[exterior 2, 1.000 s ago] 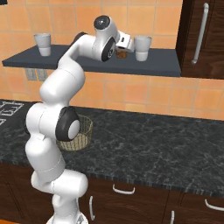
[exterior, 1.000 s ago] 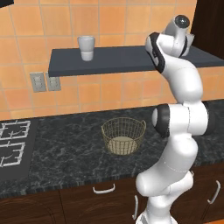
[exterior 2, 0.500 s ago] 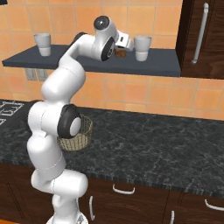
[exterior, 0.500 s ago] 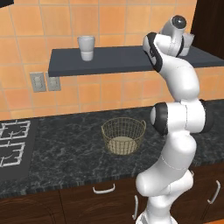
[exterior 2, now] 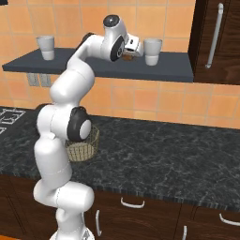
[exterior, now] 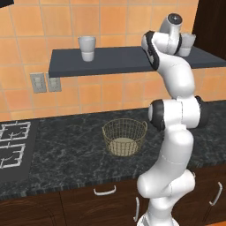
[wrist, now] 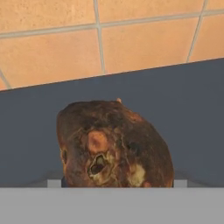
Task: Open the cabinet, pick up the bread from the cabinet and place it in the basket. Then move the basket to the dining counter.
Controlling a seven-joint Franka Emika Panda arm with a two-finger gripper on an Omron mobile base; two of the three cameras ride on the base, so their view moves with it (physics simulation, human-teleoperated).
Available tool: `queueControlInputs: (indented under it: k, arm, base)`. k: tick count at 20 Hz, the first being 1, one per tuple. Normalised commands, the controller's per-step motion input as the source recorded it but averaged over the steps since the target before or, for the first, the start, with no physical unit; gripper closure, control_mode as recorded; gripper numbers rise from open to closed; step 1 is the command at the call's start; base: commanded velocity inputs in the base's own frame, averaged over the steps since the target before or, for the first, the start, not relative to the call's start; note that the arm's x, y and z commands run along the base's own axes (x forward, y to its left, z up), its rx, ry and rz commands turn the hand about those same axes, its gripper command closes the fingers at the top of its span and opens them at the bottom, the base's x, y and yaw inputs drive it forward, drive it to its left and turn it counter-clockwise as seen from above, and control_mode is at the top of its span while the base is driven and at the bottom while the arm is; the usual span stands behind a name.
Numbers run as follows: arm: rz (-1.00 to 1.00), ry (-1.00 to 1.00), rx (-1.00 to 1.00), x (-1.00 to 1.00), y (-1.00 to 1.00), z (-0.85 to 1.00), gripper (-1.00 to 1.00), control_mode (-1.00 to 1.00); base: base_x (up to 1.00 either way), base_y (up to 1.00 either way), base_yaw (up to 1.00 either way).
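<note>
**A:** What has changed over the last second?

**B:** Very little. My arm stays raised at the grey shelf (exterior 2: pixel 164 70), and the tool (exterior 2: pixel 130 52) has crept only slightly in toward the wall. The basket (exterior: pixel 125 136) has not moved.

**A:** Where is the bread?

**B:** The bread (wrist: pixel 113 144) sits right in front of my hand camera, low and central, a dark brown crusty lump against the shelf top with orange tiles behind. In the right base view a brown speck shows at the tool's end, just beside the white cup on the cabinet side.

**A:** Is the tool clamped on it?

**B:** I cannot tell. The fingertips show on either side of the loaf in the hand view, but the base views are too small to show how the jaws stand.

**A:** What does that mean for the task?

**B:** I judge that I am at the pick-up step. The basket waits empty on the black granite desk (exterior: pixel 66 154) below, so the drop and the carry to the dining counter are not yet done.

**A:** Any labels or writing?

**B:** None that I can read; both cups and the cabinet door (exterior 2: pixel 218 42) are plain.
</note>
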Motion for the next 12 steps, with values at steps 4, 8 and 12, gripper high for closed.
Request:
queueControlInputs:
  k: [4, 8, 12]
  arm:
    - [0.02, 0.0, 0.0, -0.02, 0.13, -0.12, 1.0, -1.0]
    - [0.13, -0.18, 0.0, -0.87, 0.71, -0.41, 1.0, -1.0]
    - [0.06, -0.06, 0.0, -0.95, 0.64, 0.0, 1.0, -1.0]
  base:
    - [0.0, 0.0, 0.0]
    - [0.0, 0.0, 0.0]
    - [0.0, 0.0, 0.0]
